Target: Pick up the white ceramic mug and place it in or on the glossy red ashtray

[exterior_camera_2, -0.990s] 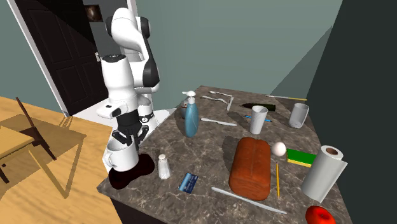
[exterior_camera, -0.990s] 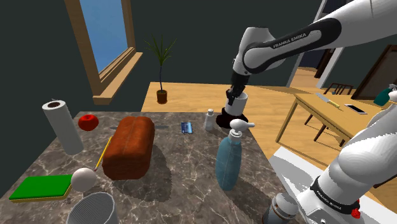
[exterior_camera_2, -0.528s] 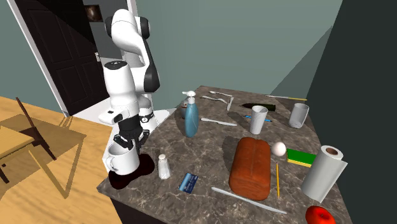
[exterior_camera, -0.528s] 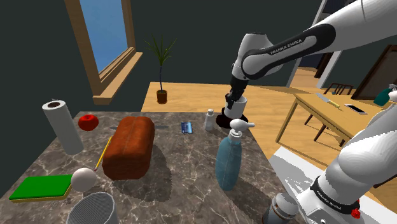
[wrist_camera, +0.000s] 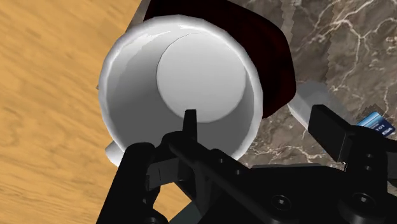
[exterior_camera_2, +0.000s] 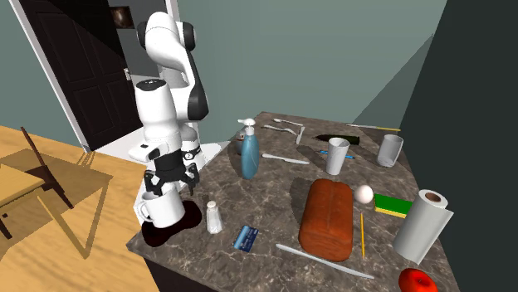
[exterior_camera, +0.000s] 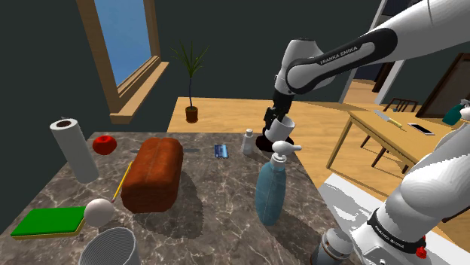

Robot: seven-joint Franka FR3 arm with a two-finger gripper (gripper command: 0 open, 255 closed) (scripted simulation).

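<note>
Gaping gripper (exterior_camera_2: 171,183) over mug (exterior_camera_2: 165,210) on ashtray (exterior_camera_2: 192,219)

brown loaf (exterior_camera: 152,173) beside yellow pencil (exterior_camera: 122,181); blue pump bottle (exterior_camera: 270,192), paper towel roll (exterior_camera: 74,149), green sponge (exterior_camera: 49,222).

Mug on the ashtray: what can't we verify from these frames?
- Seating: in the second exterior view the white mug covers most of the dark red ashtray, so base contact is hidden.
- Shoulder view: the head of the blue pump bottle hides the ashtray's near side.
- Wrist view: the open gripper covers the mug's near rim and most of its handle.
- Small blue card: print too small to read.
</note>
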